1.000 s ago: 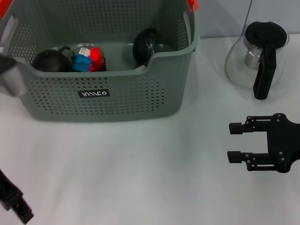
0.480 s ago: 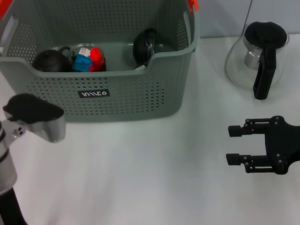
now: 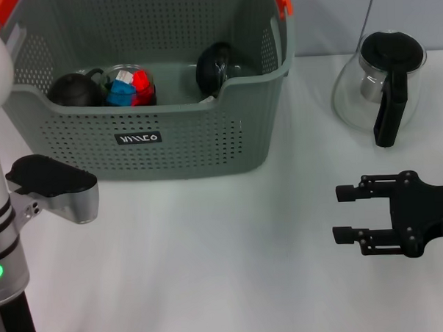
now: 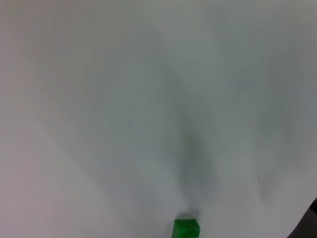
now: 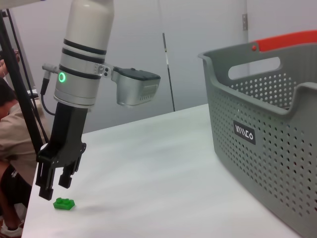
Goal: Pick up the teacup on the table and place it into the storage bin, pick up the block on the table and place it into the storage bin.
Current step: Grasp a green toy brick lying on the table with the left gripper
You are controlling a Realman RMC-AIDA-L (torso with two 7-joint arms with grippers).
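From the head camera, one large grey perforated plastic storage bin (image 3: pixel 152 103) with orange handle clips stands at the back of the white table (image 3: pixel 211 269); inside it sit two dark rounded teacups (image 3: pixel 75 89) and one glass cup (image 3: pixel 130 84) of red and blue blocks — so the teacup part looks done. One glass teapot (image 3: pixel 380 85) with a black handle stands apart to the right. The right gripper (image 3: pixel 345 213) is held up over the table, fingers spread and empty, seemingly parked. The left wrist camera looks down at bare table with one small green block (image 4: pixel 186 229) at the frame's edge. The right wrist camera shows the left gripper (image 5: pixel 53 186) hanging just above that block (image 5: pixel 64 203), fingers apart and holding nothing — probably lined up to descend and grasp it, well apart from the bin (image 5: pixel 267 134).
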